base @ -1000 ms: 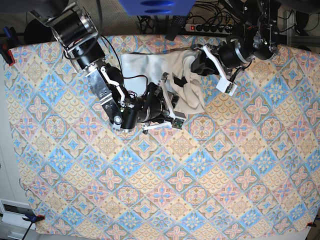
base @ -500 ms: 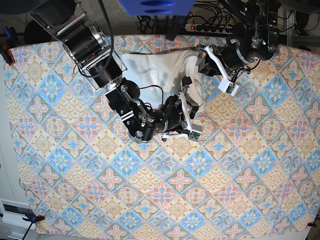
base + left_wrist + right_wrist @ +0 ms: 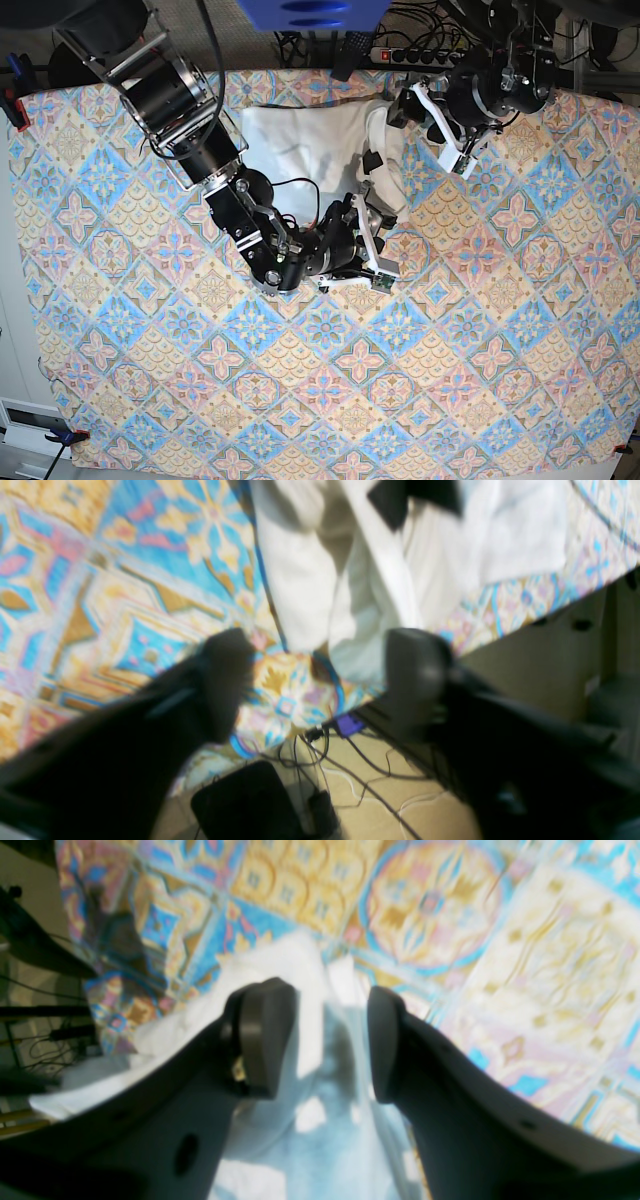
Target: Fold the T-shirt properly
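Observation:
The T-shirt (image 3: 315, 160) lies as a white folded bundle at the far middle of the table, with a black fingertip of my right gripper near its right side. My right gripper (image 3: 378, 238) hovers at the shirt's lower right corner. In the right wrist view its fingers (image 3: 260, 1040) stand apart over white cloth (image 3: 310, 1120), gripping nothing. My left gripper (image 3: 425, 120) is just off the shirt's right edge. The left wrist view shows this gripper (image 3: 320, 680) open, with the shirt's hem (image 3: 310, 580) just beyond the fingertips and untouched.
A patterned cloth (image 3: 450, 330) covers the table. A power strip and cables (image 3: 415, 55) lie behind the far edge, close to the left arm. Clamps (image 3: 12, 105) hold the cloth at the left side. Floor cables (image 3: 350, 760) show past the table edge.
Both grippers have opened and let go of the shirt. The left one drew back a little to the right. The right arm shifted right and down along the shirt's lower corner.

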Controlling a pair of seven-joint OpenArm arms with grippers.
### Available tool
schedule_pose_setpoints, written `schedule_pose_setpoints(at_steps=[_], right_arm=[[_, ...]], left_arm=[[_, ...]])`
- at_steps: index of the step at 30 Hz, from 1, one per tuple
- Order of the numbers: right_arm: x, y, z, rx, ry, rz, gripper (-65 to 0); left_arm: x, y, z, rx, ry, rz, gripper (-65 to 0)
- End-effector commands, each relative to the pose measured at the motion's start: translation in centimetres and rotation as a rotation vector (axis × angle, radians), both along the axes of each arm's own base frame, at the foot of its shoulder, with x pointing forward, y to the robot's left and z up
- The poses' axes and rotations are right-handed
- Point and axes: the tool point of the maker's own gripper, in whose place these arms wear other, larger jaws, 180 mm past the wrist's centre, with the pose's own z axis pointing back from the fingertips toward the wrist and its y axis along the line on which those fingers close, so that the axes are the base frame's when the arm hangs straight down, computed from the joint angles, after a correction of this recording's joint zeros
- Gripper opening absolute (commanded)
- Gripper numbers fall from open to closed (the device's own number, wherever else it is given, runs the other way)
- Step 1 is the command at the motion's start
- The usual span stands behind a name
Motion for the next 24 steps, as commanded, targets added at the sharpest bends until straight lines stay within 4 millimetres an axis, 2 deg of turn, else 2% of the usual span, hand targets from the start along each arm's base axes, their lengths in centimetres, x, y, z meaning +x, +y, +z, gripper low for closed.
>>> schedule_pose_setpoints(at_steps=[1, 9, 13, 17, 19, 24], right_arm=[[1.1, 0.9, 1.8, 0.045, -0.037, 0.002, -38.2], [0.9, 0.9, 1.3, 0.039, -0.021, 0.002, -38.0], [0.7, 0.3, 0.0, 0.019, 0.017, -0.015, -38.2], [0.7, -0.1, -0.2, 0.012, 0.02, -0.018, -38.2], [0.7, -0.1, -0.2, 0.013, 0.019, -0.018, -38.2], [0.8, -0.1, -0.1, 0.013, 0.016, -0.018, -38.2]], left_arm=[[0.6, 0.2, 0.8, -0.001, -0.034, -0.008, -17.1], [0.6, 0.2, 0.7, -0.001, -0.033, -0.015, -16.6], [0.0, -1.6, 0.5, -0.026, -0.02, -0.062, -16.6], [-0.5, -2.7, 0.3, -0.037, -0.011, -0.095, -16.6], [-0.6, -2.7, 0.0, -0.038, 0.001, -0.091, -16.6], [0.6, -2.0, -1.6, -0.036, 0.03, -0.065, -16.6]])
